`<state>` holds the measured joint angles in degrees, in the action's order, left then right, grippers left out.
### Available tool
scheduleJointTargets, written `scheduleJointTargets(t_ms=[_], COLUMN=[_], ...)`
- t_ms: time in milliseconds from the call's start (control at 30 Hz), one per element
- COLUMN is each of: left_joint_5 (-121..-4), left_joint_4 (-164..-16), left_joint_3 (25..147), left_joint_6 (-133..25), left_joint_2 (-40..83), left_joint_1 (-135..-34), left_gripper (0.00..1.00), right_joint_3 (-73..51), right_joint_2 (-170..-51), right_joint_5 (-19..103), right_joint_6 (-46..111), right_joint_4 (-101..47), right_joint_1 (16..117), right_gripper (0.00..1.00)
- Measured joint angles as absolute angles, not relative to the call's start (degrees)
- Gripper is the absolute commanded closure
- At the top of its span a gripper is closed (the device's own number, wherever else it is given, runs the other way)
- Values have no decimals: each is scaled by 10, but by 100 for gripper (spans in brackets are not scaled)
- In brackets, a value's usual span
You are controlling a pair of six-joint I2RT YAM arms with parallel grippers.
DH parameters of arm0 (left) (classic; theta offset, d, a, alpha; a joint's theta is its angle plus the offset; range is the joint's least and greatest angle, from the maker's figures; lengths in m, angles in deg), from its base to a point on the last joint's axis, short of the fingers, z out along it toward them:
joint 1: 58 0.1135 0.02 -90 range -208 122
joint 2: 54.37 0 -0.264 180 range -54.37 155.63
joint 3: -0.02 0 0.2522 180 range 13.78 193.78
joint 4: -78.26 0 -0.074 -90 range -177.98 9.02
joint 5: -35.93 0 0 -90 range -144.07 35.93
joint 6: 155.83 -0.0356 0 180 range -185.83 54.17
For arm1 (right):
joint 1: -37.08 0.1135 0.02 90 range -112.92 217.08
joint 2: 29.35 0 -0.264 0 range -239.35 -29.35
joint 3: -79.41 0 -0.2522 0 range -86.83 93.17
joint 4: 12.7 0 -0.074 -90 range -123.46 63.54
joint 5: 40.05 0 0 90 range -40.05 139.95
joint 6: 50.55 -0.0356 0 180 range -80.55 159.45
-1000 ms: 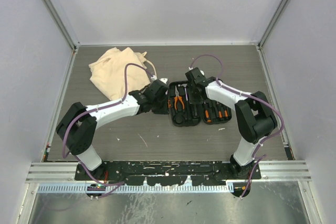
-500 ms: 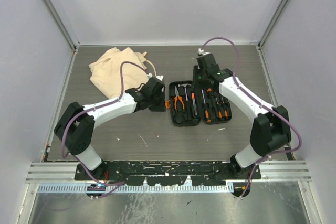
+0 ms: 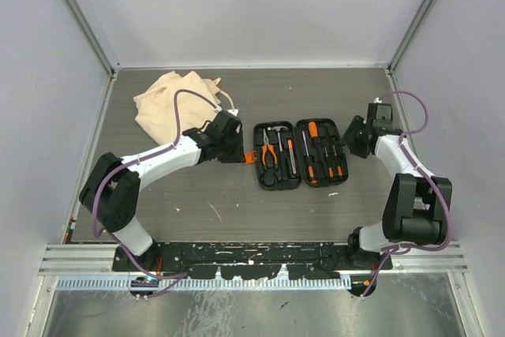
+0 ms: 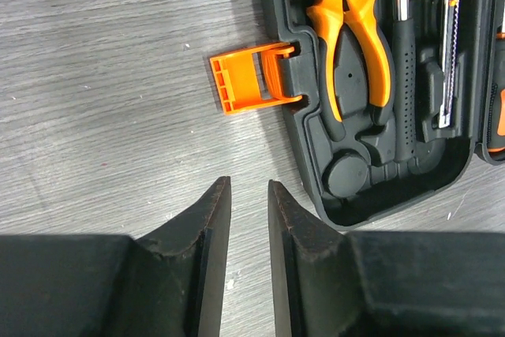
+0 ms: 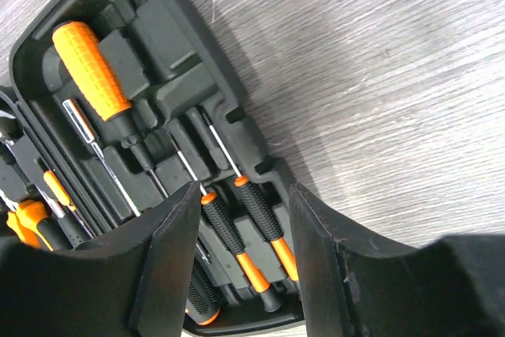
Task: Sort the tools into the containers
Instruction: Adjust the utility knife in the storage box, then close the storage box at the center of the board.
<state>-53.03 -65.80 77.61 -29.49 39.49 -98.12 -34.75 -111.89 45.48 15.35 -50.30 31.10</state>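
Though apart, two empty sets of jaws; one case, one bag.

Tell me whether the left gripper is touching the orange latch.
Apart: the left wrist view shows table between left gripper and orange latch.

Open tool case between left claw and right claw
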Motion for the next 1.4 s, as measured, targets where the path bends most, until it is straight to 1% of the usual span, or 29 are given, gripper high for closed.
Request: scheduleJointTargets(t_ms=[133, 233, 433, 567, 833, 1133, 1300, 1400], left_joint_5=[-534, -537, -539, -542, -578, -621, -635, -645], left_joint_4=[-649, -649, -646, -649, -677, -732, -755, -761], left_joint_3=[790, 806, 837, 849, 849, 848, 847, 847], left_joint_6=[-297, -299, -306, -305, -289, -264, -255, -248], left_joint_2=[398, 407, 439, 466, 507, 523, 546, 549], left_joint_1=[-981, -981, -981, -975, -956, -945, -942, -938], left_gripper=[67, 68, 69, 69, 67, 68, 69, 73], right_joint_3=[-364, -379, -394, -394, -396, -401, -402, -405], right_joint_2=[-1119, -1120, -1145, -1167, -1176, -1185, -1200, -1202], right_joint_5=[409, 371, 326, 314, 302, 296, 286, 281], right_joint_6=[155, 153, 146, 143, 142, 138, 138, 136], right_joint_4=[-477, -440, -393, -379, -368, -354, -341, -334], right_joint_1=[274, 259, 259, 259, 259, 257, 256, 256], right_gripper=[43, 42, 41, 41, 41, 41, 41, 42])
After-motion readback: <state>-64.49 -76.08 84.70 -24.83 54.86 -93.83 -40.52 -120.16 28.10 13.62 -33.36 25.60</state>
